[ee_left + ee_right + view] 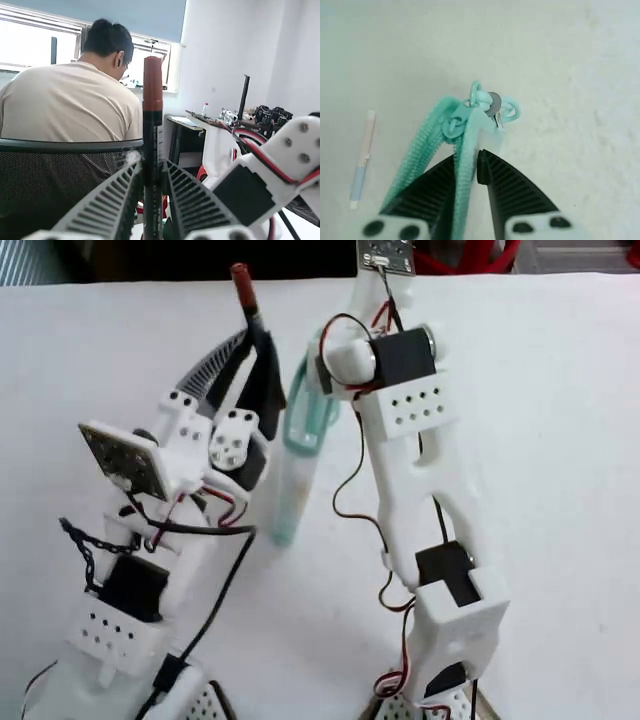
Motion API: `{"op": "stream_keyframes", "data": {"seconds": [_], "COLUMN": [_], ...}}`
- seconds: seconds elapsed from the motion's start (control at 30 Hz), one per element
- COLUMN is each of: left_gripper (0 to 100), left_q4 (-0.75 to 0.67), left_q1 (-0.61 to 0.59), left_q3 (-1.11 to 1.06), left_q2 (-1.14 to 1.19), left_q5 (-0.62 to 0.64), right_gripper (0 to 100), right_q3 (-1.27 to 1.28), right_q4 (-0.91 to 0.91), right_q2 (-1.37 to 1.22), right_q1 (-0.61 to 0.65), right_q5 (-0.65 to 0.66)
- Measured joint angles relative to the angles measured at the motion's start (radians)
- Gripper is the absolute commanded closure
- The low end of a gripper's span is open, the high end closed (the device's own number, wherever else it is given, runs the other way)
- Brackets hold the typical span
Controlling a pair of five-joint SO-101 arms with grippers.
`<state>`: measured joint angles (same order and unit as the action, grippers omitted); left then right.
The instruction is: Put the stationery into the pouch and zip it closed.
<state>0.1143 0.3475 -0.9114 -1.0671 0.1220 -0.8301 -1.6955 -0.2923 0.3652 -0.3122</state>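
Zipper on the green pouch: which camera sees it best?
The right wrist view: the zipper slider sits close up, just past the right gripper pinching the pouch. The high view gives the pouch from above, its top under an arm, zipper details too small. The left wrist view faces the pen and the room.

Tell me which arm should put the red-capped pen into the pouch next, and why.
Left. The left claw is shut on the pen, close beside the pouch. The right claw is shut on the pouch's zipper edge, steadying it.

the white table (pixel 560 440) bears a teal pouch (pixel 297 475) and, beside it, a small pale stick (pixel 362 159).
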Motion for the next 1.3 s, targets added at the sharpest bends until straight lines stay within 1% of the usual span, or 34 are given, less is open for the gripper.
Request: {"op": "stream_keyframes", "data": {"seconds": [0.17,0.33,0.43,0.67,0.87,0.93,1.03,1.1,1.3], "left_gripper": [98,98,98,98,98,98,98,98,98], "left_q4": [-0.135,-0.296,-0.338,-0.345,-0.342,-0.313,-0.242,-0.213,-0.201], "left_q1": [-0.005,0.034,0.051,0.058,0.152,0.189,0.204,0.204,0.193], "left_q3": [-0.009,-0.118,-0.155,-0.176,-0.176,-0.176,-0.144,-0.12,-0.115], "left_q2": [0.029,0.046,0.049,0.055,-0.077,-0.137,-0.173,-0.173,-0.086], "left_q5": [0.0,0.0,-0.002,-0.002,-0.002,0.0,0.0,0.0,0.0], "right_gripper": [98.1,98.1,98.1,98.1,98.1,98.1,98.1,98.1,98.1], "right_q3": [0.0,0.0,0.0,0.0,0.0,0.0,0.0,0.0,0.0], "right_q4": [0.0,0.002,0.006,0.012,0.012,0.012,0.012,0.012,0.012], "right_q2": [0.0,0.0,0.0,0.0,0.0,0.0,0.0,0.0,0.0], "right_q1": [0.0,-0.012,-0.026,-0.025,-0.023,-0.018,-0.012,0.0,0.006], "right_q5": [0.0,0.0,0.0,0.002,0.0,0.0,0.0,0.0,0.0]}}
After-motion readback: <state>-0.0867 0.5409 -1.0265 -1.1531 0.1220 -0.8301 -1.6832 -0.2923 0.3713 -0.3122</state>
